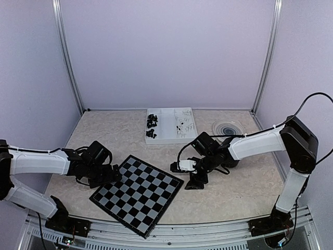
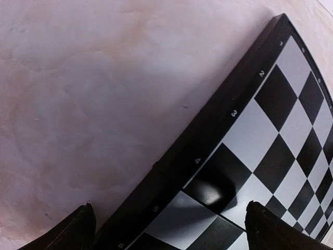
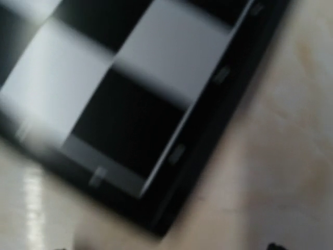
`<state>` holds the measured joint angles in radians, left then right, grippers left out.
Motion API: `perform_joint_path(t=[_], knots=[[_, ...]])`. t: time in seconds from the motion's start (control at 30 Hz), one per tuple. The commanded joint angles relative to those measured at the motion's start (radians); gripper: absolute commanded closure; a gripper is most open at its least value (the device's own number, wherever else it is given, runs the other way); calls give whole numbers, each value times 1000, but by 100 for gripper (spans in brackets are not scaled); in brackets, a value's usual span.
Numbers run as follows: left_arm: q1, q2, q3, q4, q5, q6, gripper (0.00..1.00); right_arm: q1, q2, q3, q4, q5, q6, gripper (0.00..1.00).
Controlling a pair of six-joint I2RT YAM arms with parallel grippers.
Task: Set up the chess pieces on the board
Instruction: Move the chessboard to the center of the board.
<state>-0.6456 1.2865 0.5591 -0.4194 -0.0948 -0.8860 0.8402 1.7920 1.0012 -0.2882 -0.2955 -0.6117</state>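
Note:
The board, black and pale grey checks, lies turned like a diamond at the table's front middle, with no pieces on it. The chess pieces sit in a white tray at the back: black ones in the left part, white ones in the right part. My left gripper is open and empty, low over the board's left edge; in the left wrist view its fingertips straddle the numbered border of the board. My right gripper is open and empty just off the board's right corner, which looks blurred.
The white tray stands behind the board. A clear round plate with dark rings lies at the back right. Metal frame posts rise at the back corners. Bare marbled tabletop lies to the left of the board.

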Motion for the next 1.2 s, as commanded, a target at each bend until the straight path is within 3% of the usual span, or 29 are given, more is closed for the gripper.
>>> perform_joint_path(t=[0.0,0.33,0.6,0.7,0.83,1.03,1.17], knots=[[-92,61,18,134,117,-27,1,-42,-2,14,43,80,63,17],[-251,264,171,218,145,-18,1,-207,-25,9,69,190,88,17],[-282,353,266,231,150,6,1,-258,-66,-6,64,211,71,17],[-284,362,295,177,130,27,1,-259,-84,-6,47,195,70,17],[-282,326,413,-22,15,106,1,-268,-135,20,-28,165,58,17],[-161,305,628,-155,-65,226,3,-314,-262,85,-153,-28,32,16],[-10,419,776,-122,-118,258,18,-316,-279,94,-160,-73,47,16]])
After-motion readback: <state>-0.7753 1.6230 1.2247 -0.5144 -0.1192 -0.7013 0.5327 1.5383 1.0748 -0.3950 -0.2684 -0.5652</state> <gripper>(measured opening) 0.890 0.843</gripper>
